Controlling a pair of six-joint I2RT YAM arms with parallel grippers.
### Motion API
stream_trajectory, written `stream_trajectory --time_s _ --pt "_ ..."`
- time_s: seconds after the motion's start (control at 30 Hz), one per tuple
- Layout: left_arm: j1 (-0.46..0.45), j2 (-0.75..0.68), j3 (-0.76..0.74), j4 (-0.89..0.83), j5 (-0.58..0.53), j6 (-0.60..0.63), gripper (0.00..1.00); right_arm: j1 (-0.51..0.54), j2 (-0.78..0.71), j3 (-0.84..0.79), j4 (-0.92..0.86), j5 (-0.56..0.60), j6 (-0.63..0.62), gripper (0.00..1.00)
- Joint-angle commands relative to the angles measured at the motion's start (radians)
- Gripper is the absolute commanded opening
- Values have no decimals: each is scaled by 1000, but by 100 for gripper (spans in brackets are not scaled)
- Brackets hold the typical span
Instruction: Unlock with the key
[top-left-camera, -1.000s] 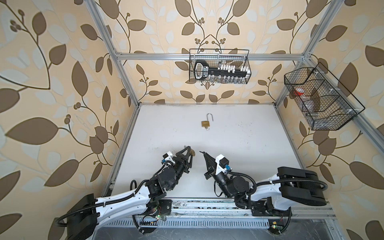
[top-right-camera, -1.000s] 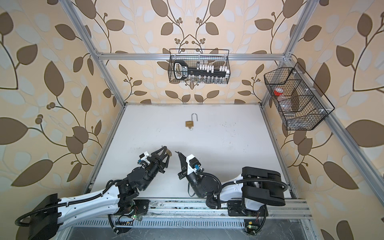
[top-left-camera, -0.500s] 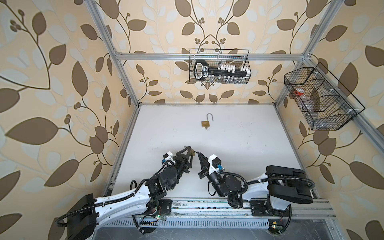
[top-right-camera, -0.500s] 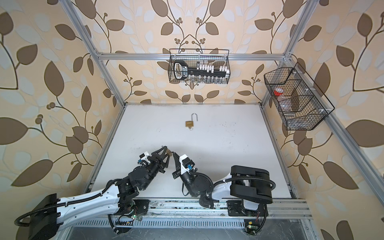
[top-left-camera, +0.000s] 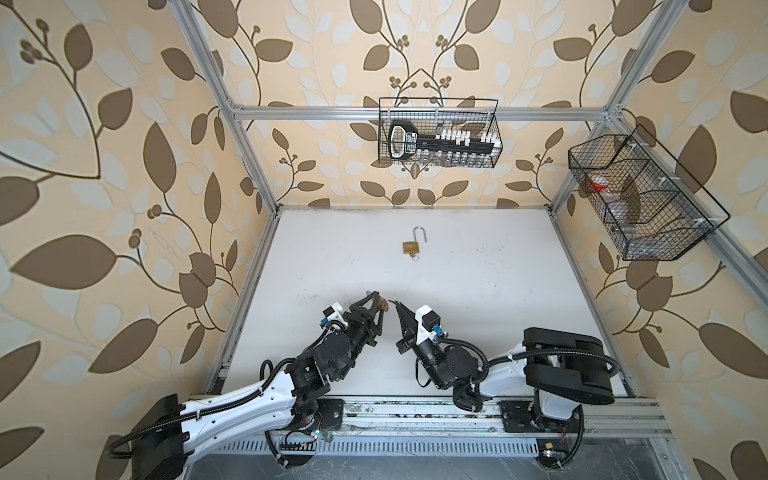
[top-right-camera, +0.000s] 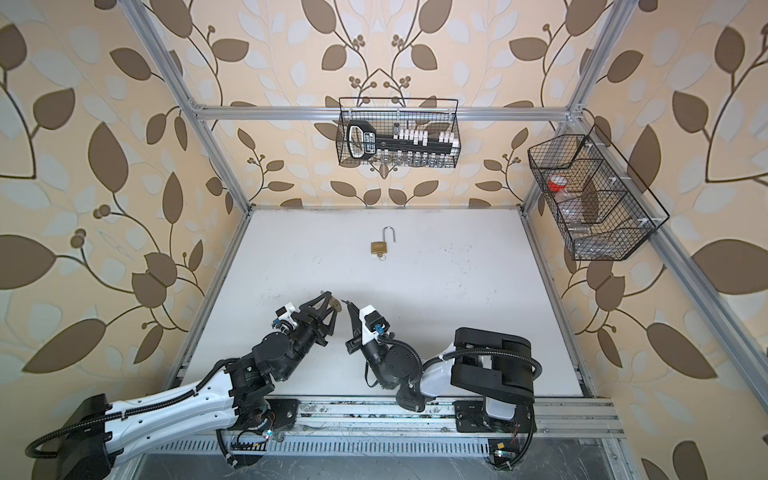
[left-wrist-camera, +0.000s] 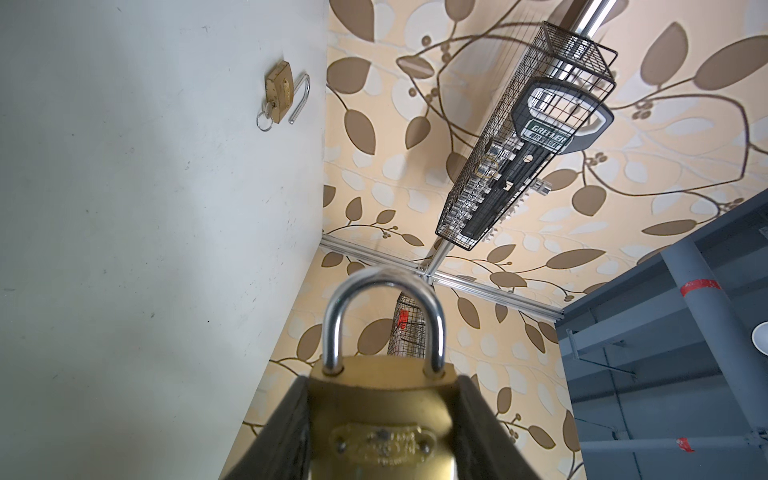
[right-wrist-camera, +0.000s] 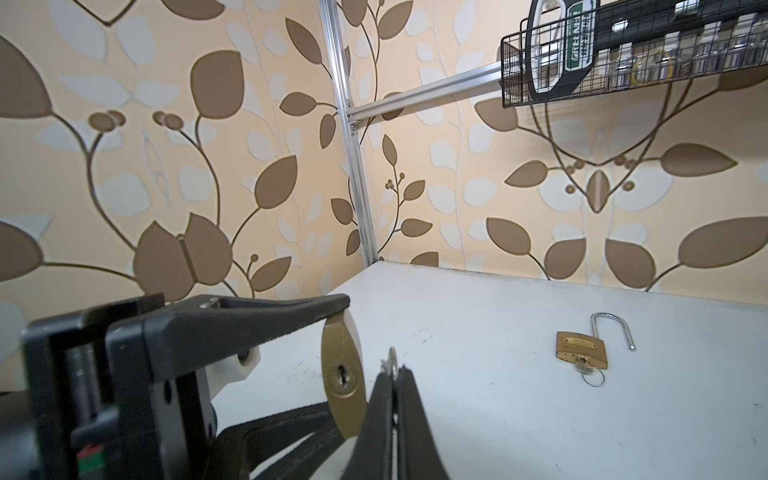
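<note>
My left gripper (top-left-camera: 377, 302) is shut on a brass padlock (left-wrist-camera: 382, 415) above the near part of the white table (top-left-camera: 478, 291). The padlock's steel shackle (left-wrist-camera: 384, 286) is closed. In the right wrist view its underside with the keyhole (right-wrist-camera: 343, 380) faces my right gripper (right-wrist-camera: 394, 374). That gripper is shut on a small silver key (right-wrist-camera: 391, 361), whose tip sticks out just beside the keyhole, outside it. In both top views the right gripper (top-right-camera: 347, 302) points at the held padlock (top-right-camera: 337, 306) from the right.
A second brass padlock (top-left-camera: 410, 247) lies further back on the table, its shackle swung open and a key with a ring in its keyhole. A wire basket (top-left-camera: 438, 139) with a socket set hangs on the back wall. Another wire basket (top-left-camera: 640, 199) hangs on the right wall.
My right arm has swung left, bringing the key's tip close to the padlock held in my left gripper. The left arm has stayed still.
</note>
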Motion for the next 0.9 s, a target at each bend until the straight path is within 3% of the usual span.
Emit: stream_trajectory --time_s 0.0,0.87 --pt "-7 -24 50 47 -26 -1 0 17 13 27 54 -9 -10 0" --pt "-7 -87 55 -40 -91 29 0 50 6 21 53 14 -35 0"
